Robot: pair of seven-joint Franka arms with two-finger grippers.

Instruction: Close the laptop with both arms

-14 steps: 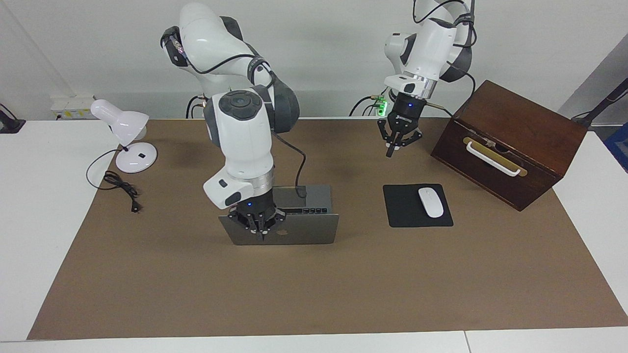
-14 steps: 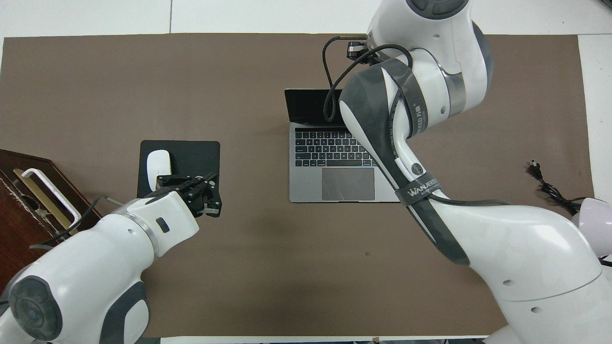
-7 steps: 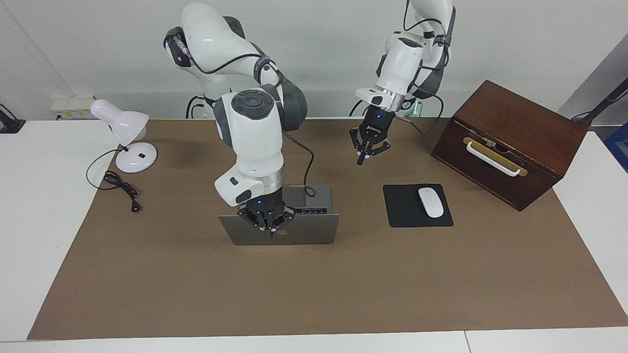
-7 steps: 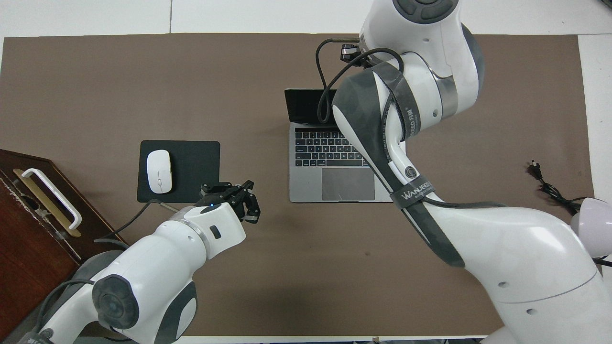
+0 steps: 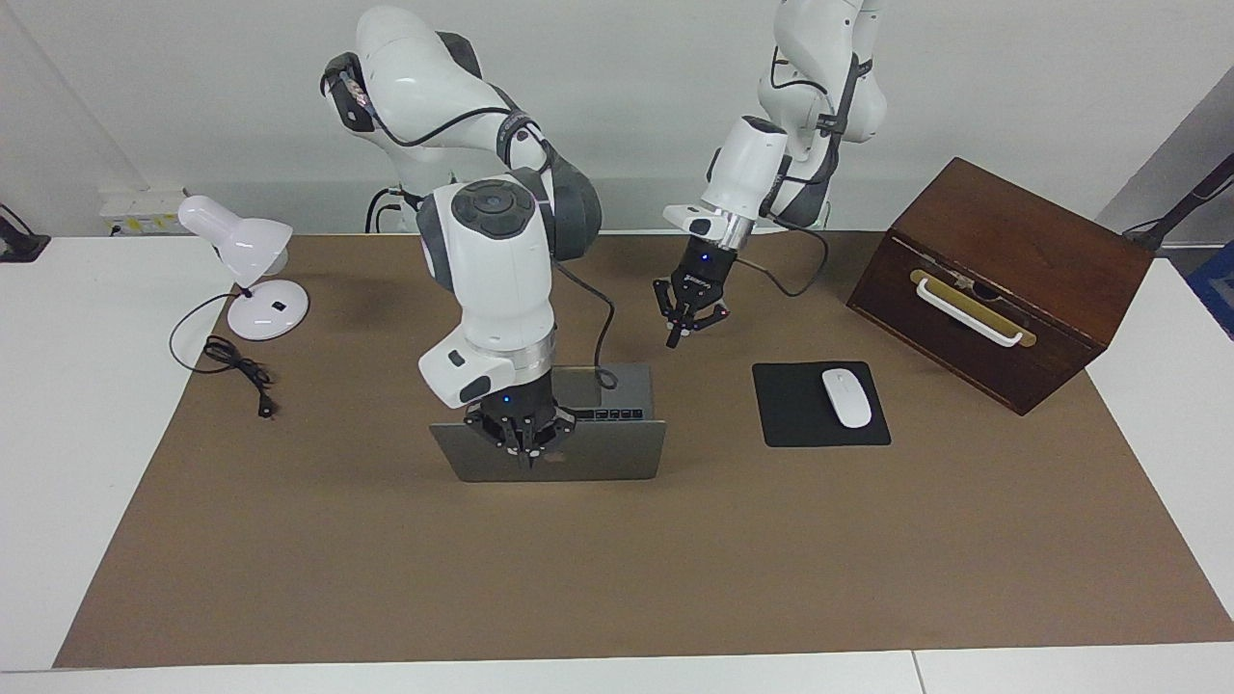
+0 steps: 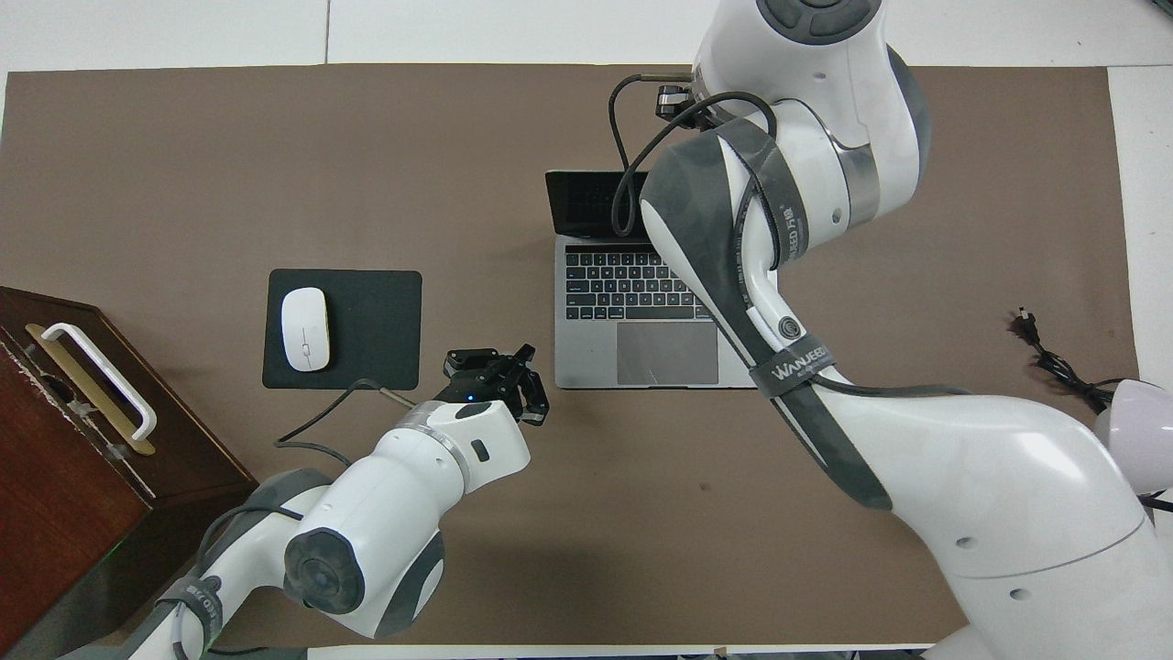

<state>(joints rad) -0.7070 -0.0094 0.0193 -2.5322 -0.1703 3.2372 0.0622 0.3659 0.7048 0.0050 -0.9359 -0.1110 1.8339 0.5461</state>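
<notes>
The silver-grey laptop (image 5: pixel 598 463) (image 6: pixel 632 353) stands open mid-table, its lid upright with the back away from the robots. My right arm reaches over it. The right gripper (image 5: pixel 527 461) hangs down at the lid's top edge, shut, its tips in the air behind the lid, not touching it. That gripper is hidden under the arm in the overhead view. My left gripper (image 5: pixel 673 339) (image 6: pixel 515 385) is shut on nothing, in the air over the brown mat beside the laptop's front corner toward the left arm's end.
A black mouse pad (image 5: pixel 800 424) (image 6: pixel 376 321) with a white mouse (image 5: pixel 846 397) (image 6: pixel 304 315) lies beside the laptop. A brown wooden box (image 5: pixel 1003 260) with a white handle stands at the left arm's end. A white lamp (image 5: pixel 246 255) and its cord (image 5: pixel 241 371) sit at the right arm's end.
The left arm has swung from near the mouse pad toward the laptop, gripper lower and still shut. The right gripper has shifted slightly along the lid's top edge.
</notes>
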